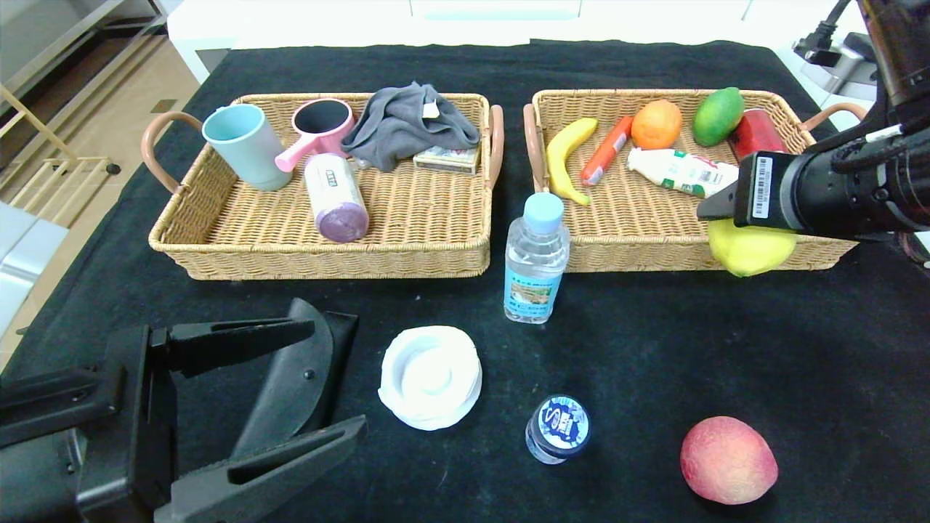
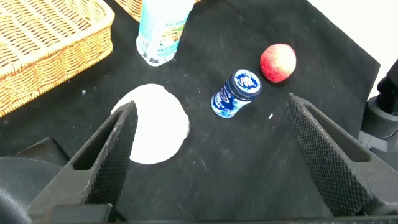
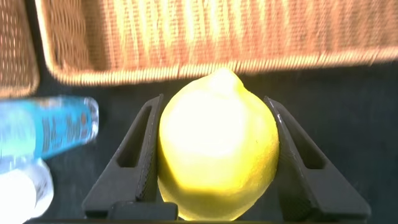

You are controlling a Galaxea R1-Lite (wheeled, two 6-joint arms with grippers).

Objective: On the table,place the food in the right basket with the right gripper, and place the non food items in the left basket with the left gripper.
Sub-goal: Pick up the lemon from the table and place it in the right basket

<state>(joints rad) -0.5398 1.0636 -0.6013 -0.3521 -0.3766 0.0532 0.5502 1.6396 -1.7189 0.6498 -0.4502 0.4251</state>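
Right wrist view: right gripper [image 3: 217, 168] clamps the lemon [image 3: 217, 146] between both fingers, at the right basket's [image 1: 639, 250] front rim, presumably for dropping in; food goes there. Left gripper [image 1: 290, 392] hovers near the plate [image 1: 430, 376], fingers wide, holding nothing.

Right gripper [image 1: 726, 218] raised, apparently clamped on load, left gripper [image 1: 320, 378] raised too, fingers spread

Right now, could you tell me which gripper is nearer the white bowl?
Left. The left gripper sits open beside the bowl; the right gripper holds a lemon by the right basket.
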